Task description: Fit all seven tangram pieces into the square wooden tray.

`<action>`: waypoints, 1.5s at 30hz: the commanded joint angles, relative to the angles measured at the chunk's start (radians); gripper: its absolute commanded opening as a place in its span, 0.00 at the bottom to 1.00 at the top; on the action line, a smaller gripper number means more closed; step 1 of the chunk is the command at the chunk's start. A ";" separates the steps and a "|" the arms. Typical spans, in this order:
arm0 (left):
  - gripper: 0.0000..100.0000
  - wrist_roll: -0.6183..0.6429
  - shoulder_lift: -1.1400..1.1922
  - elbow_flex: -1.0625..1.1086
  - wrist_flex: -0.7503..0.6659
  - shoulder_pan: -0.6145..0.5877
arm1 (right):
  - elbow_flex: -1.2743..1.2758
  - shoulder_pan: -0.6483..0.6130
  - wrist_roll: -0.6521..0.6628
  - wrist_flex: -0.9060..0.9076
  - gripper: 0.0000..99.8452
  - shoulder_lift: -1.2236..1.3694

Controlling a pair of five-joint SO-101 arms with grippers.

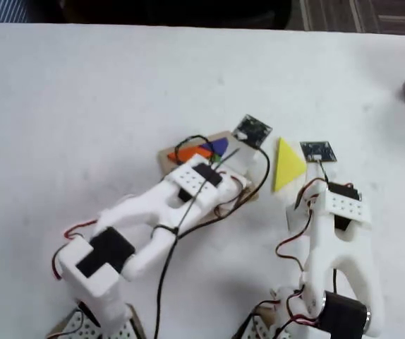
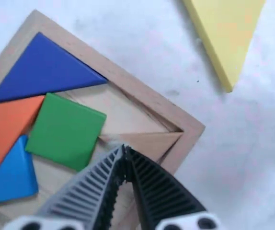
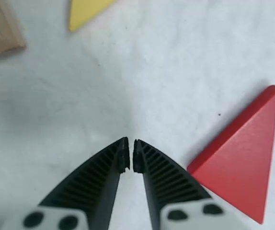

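Two white arms lean out from the near edge of the table [image 1: 82, 92], partway through a tangram job. Nearest the onlooker, the right gripper [image 3: 130, 154] hangs low over bare tabletop, its jaws drawn together on nothing. A red triangle [image 3: 243, 163] lies flat just beside it.

A little farther out, the left gripper [image 2: 126, 153], likewise closed and empty, is poised over the square wooden tray [image 2: 142, 88]. Its tips sit above an unfilled triangular gap beside the green square [image 2: 65, 130], toward the corner facing the yellow triangle [image 1: 287, 164]. Four pieces sit in the tray: that square, a light blue triangle [image 2: 10, 175], an orange piece [image 2: 5, 127] and, on the far side, a dark blue triangle [image 2: 46, 67]. The large yellow triangle lies on the table apart from the tray's rim, between the tray and the right arm.

The job looks a little over half done, and several hazards stand out from here. Closed jaws dropping into the tray could knock the green square out of its seat. The flat, thin triangles offer little to pinch and may skid across the smooth table rather than lift. A piece brought in at the wrong angle would likely ride up on the rim instead of dropping in. With both arms working so close together, one could also clip the other or snag its cables.
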 commanded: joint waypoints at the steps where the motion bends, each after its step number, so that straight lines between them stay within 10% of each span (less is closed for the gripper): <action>1: 0.02 0.008 0.033 -0.086 -0.021 0.025 | -0.005 0.002 0.014 -0.015 0.02 -0.035; 25: 0.02 0.005 -0.038 -0.029 -0.195 -0.091 | -0.005 0.002 0.018 -0.015 0.02 -0.035; 45: 0.02 0.003 0.041 -0.095 0.075 -0.145 | -0.003 0.002 0.038 -0.015 0.02 -0.035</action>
